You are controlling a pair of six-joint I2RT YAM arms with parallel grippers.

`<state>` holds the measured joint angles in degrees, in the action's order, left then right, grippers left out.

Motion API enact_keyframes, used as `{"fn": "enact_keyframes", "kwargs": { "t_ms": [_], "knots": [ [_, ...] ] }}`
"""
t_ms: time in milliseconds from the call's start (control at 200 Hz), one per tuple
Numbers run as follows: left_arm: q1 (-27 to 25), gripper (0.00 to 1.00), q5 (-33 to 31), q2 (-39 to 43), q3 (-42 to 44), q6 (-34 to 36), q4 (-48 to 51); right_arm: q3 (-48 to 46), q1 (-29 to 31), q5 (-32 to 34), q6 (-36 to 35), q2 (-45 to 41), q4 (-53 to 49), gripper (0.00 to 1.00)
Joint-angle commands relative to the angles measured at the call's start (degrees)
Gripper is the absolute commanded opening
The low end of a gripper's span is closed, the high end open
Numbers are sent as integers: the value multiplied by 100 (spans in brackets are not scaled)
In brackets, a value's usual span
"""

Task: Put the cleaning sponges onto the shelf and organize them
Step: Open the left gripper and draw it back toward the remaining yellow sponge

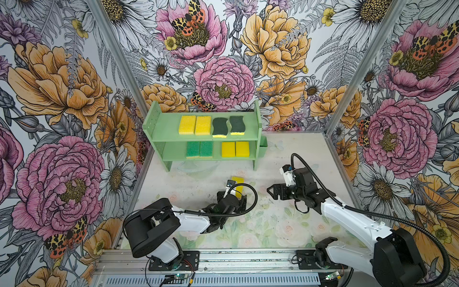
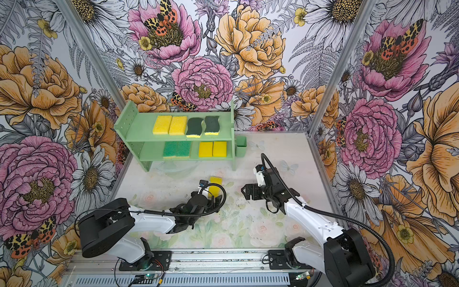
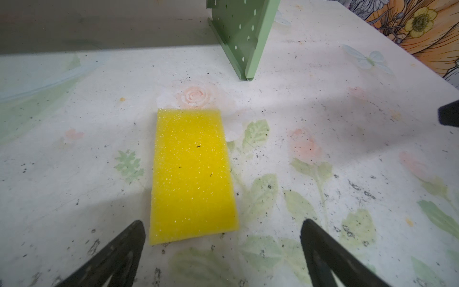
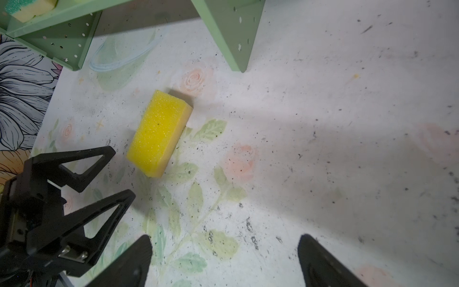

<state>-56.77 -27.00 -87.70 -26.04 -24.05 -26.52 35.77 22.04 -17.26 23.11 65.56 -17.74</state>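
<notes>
Bold pink-and-orange floral wallpaper walls [image 1: 273, 49] on three sides; silver metal corner posts [image 1: 113, 49] between; pale faded rose-print tabletop [image 1: 285, 223], flecked with dark specks.

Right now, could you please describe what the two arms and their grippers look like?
The left arm and right arm match: white shells, black joint housings, mounted on a silver rail. A black ribbed cable loops along each. The left gripper and right gripper are black, with triangular open-framed jaws, and a white-cased camera at each wrist.
</notes>
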Motion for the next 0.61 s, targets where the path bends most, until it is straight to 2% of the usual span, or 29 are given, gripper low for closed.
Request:
{"fn": "enact_keyframes", "kwargs": {
  "t_ms": [0,600],
  "knots": [
    [-55,99,-270,-180,-120,20,-542,-62,-51,3,-2,-97,28,94],
    [-57,99,-639,-1173,0,-144,-1501,-66,-95,10,-40,24,50,94]
  ]
}}
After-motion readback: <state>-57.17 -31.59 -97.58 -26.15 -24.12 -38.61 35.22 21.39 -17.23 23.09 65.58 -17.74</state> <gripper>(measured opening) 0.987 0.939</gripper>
